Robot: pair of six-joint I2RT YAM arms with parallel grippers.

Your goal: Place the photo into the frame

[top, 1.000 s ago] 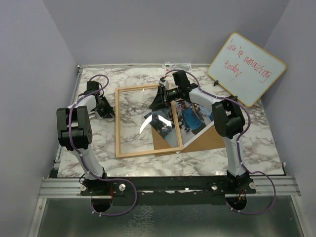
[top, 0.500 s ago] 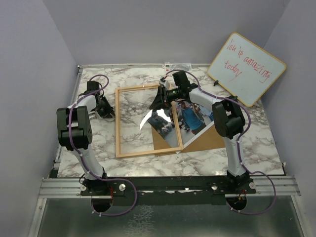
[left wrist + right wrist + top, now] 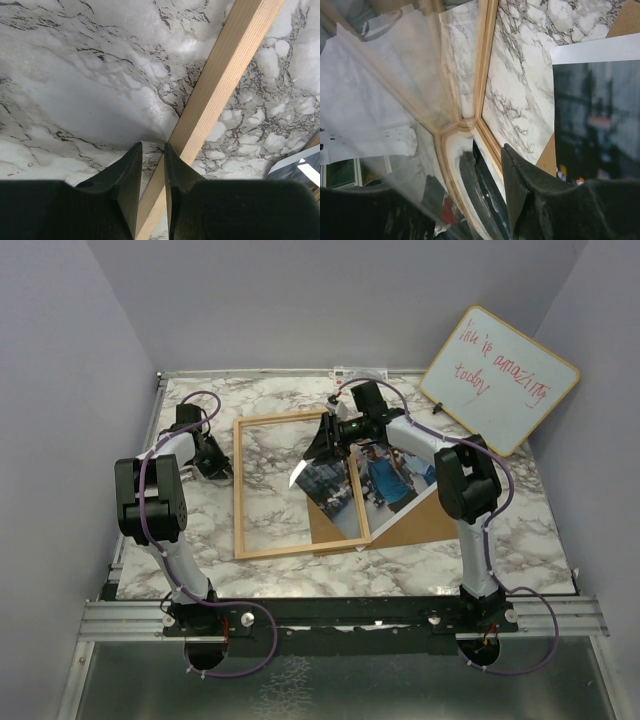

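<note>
Spanning the whole workspace, the marble-patterned table [image 3: 520, 530] carries all items. Whiteboard [image 3: 500, 380] with red writing leans at the far right corner. The frame [image 3: 270, 510], light wood with a clear pane, lies left of centre. The brown backing board [image 3: 425, 520] lies flat under its right rail, reaching out on both sides. The photo [image 3: 385, 480] sits face up, askew. Its right part rests on the backing board. The frame's right rail crosses over it, and its left part shows through the pane.

Right claw [image 3: 318, 445] is at the frame's far right corner. Its fingers stand apart, well above the table. Left claw [image 3: 222, 465] is at the frame's left rail. Its fingers [image 3: 130, 190] are nearly together with a narrow gap, and the rail runs beneath them. Whether they pinch it, cannot tell.
</note>
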